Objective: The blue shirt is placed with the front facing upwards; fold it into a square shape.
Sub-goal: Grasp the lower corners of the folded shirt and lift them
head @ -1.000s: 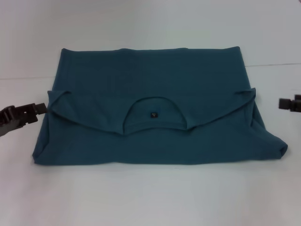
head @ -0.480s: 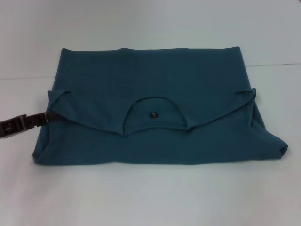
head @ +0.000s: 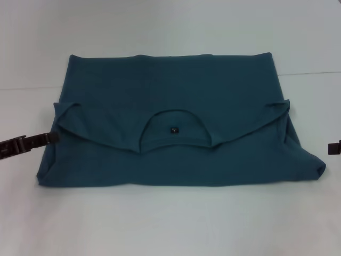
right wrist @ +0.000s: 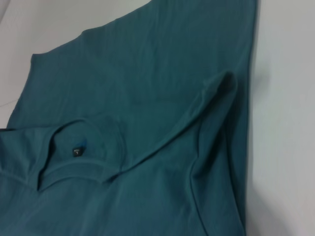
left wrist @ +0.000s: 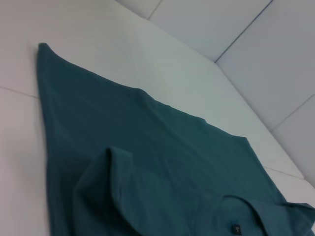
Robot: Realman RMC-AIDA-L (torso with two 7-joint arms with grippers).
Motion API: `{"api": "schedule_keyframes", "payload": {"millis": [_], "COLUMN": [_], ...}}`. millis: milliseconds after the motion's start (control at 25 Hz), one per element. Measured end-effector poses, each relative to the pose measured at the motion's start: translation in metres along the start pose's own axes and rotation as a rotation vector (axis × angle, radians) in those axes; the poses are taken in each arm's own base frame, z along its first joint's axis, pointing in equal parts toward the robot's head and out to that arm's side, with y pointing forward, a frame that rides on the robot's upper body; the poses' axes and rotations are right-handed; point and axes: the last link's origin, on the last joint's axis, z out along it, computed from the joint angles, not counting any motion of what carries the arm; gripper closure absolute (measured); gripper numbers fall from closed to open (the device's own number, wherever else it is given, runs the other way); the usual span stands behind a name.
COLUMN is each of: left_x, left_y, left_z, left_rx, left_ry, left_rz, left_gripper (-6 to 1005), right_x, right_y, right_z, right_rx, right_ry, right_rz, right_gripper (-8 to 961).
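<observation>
The blue shirt [head: 176, 85] lies flat on the white table, plain teal side up. Its collar end is folded over toward me, so the neck opening and the small dark neck label [head: 173, 129] show in the middle. The sleeve corners stick out at both sides of the fold. My left gripper [head: 53, 136] comes in low from the left, its tip at the shirt's left edge just under the folded sleeve corner. Only a sliver of my right gripper [head: 334, 148] shows at the right edge, clear of the shirt. The wrist views show the shirt [left wrist: 147, 147] [right wrist: 147, 73] and its label [right wrist: 77, 151].
The white table [head: 160, 224] runs all round the shirt, with a faint seam line [head: 309, 73] crossing behind it. A pale panelled wall [left wrist: 256, 39] rises past the far edge in the left wrist view.
My left gripper has dropped a little toward me along the shirt's left edge. The right gripper left the picture and now shows again lower at the right edge. The shirt has not moved.
</observation>
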Motion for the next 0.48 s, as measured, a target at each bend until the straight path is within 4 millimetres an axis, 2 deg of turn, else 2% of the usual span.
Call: {"api": "schedule_keyframes", "payload": {"millis": [200,480], "left_x": [-0.001,-0.003], "left_y": [-0.002,-0.004], "left_z": [0.001,0.003], "left_rx": [0.013,0.033], "left_ry": [0.002,0.004], "left_rz": [0.009,0.021], "left_gripper": [433,433], "right_x": [0.004,0.008], "right_y": [-0.003,-0.002], "right_z": [0.012,0.023], "right_rx": [0.002,-0.015], "right_ry": [-0.002,0.01], "right_rz": [0.027,0.046], "right_gripper": [93,210]}}
